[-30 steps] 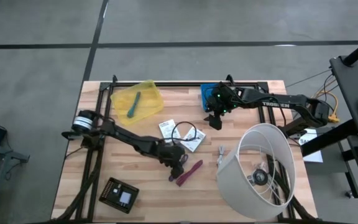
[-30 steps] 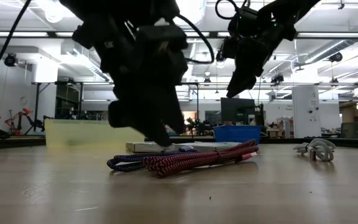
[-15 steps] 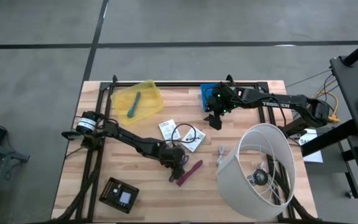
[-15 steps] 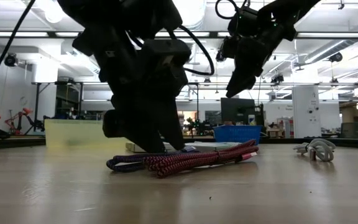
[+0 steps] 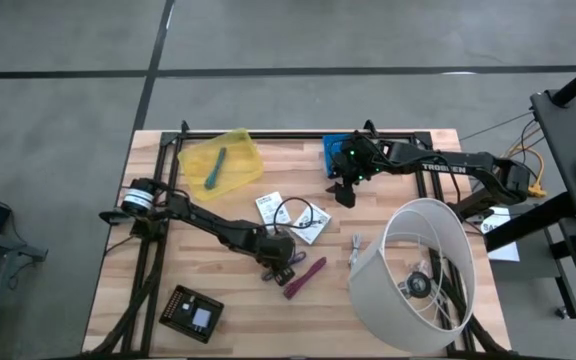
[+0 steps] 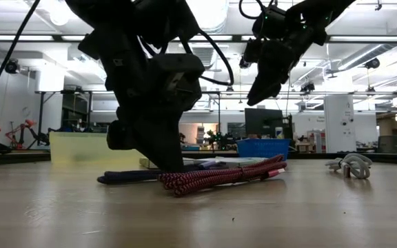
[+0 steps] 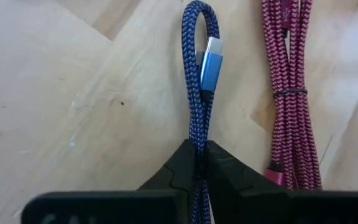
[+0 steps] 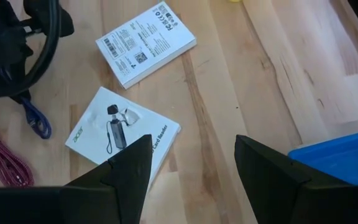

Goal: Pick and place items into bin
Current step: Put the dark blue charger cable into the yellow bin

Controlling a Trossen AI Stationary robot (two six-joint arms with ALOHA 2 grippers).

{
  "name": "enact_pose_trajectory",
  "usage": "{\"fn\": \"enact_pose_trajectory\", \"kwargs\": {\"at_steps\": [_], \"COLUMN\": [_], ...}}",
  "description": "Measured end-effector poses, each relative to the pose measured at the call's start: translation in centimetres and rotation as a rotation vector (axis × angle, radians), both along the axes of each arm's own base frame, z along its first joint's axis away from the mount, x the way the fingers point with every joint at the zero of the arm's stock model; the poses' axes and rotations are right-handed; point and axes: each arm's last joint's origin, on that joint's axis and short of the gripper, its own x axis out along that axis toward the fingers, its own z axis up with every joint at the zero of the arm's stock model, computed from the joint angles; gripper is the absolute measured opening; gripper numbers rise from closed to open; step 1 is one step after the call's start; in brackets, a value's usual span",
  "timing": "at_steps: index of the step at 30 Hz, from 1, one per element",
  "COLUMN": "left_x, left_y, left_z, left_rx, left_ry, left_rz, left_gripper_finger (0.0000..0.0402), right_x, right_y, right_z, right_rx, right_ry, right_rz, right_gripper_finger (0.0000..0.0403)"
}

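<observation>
Jaws, left: left gripper (image 7: 201, 163) pressed together on the blue cable (image 7: 199, 93), pinching it low at the table (image 5: 408, 180), mid-front.
Jaws, right: right gripper (image 8: 191, 158) spread, holding nothing, hanging over the back of the table next to the blue bin (image 5: 334, 156).
Change: over the last second the left gripper has dropped from above the cables down onto them; in the low view the blue cable now lies out to the left of the red cable (image 6: 219, 176), where before the two were bunched together.
Meaning: looks like the grasp is made; lift and carry to a bin likely next. Nothing from this grasp is binned yet.
Count, yellow bin (image 5: 230, 150): one, back left, with one teal tool (image 5: 215, 166) inside.
Count, black device (image 5: 192, 314): one, front left, not an item.
Count, cables: three, one light grey on its own, and one blue, one red, touching or just beside each other.
Count, white packets: two, first packet (image 8: 146, 43) and second packet (image 8: 120, 134), near the cables.
Place, light grey cable: just beside the lampshade (image 5: 423, 275).
Count, blue bin: one.
Die, lavender bit: too small to tell.
</observation>
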Motion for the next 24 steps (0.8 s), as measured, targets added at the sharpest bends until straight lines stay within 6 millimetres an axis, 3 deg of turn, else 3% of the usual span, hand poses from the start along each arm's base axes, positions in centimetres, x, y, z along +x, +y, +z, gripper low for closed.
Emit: {"fn": "enact_pose_trajectory", "kwargs": {"at_steps": [7,13,19,24], "left_x": [-0.5,-0.8,-2.3,-4.5], "left_y": [0.1,0.9,2.6,5.0], "left_z": [1.8,6.6,11.2,14.2], "left_rx": [0.076,0.2,0.385,0.772], "left_ry": [-0.052,-0.231,-0.373,-0.369], "left_rz": [-0.073,-0.077,0.049,0.345], "left_gripper_finger": [0.0004,0.0003,0.0002,0.0002], "right_x": [0.0,0.0,0.1,0.1], "right_y": [0.0,0.0,0.0,0.0], "right_z": [0.0,0.0,0.0,0.1], "right_rx": [-0.002,-0.002,-0.003,-0.004], "right_ry": [-0.004,-0.005,-0.007,-0.009], "right_rz": [0.0,0.0,0.0,0.0], "right_gripper_finger": [0.0215,0.0215,0.0215,0.0215]}}
